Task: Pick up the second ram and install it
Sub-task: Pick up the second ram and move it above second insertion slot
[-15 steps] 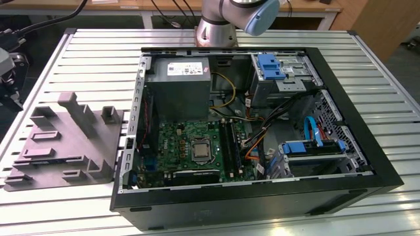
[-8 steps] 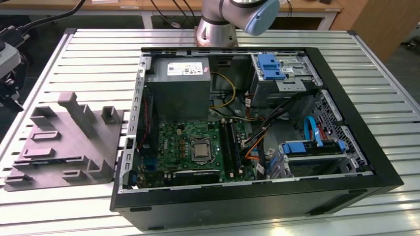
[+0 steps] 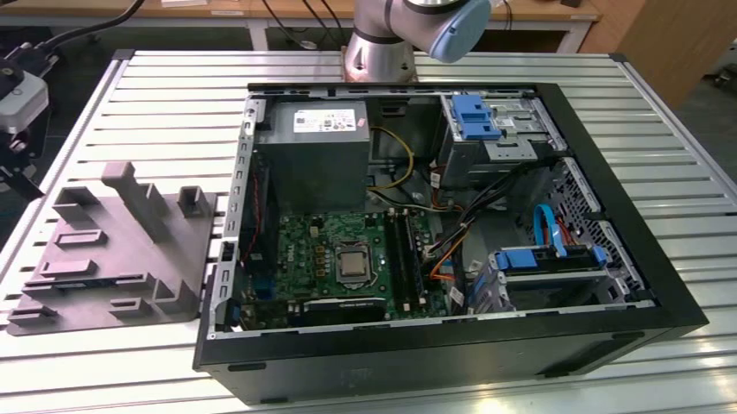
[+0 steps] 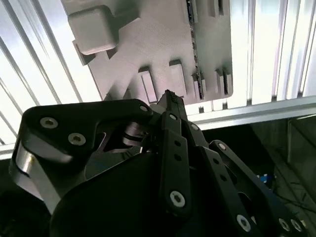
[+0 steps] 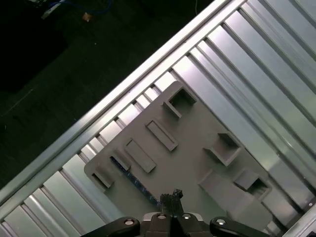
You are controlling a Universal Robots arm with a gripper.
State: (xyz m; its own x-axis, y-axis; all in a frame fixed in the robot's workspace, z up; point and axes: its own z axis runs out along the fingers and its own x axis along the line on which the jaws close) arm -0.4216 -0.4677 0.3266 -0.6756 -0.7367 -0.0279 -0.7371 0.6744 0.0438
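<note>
1. Hovering over the grey holder tray [image 5: 197, 145], the gripper [image 5: 173, 196] has its fingertips pressed together and holds nothing.
2. The second ram [image 5: 132, 180] stands on edge in a tray slot, just beside the fingertips.
3. It is probably light, stiff and fragile, so pinch across its flat faces near the upper edge, away from the contacts.

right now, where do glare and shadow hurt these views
Second wrist view: the table slats glare to white beside the grey fixture. First wrist view: the floor beyond the slats is nearly black. Exterior view: glare on the table slats, with shade inside the computer case.
</note>
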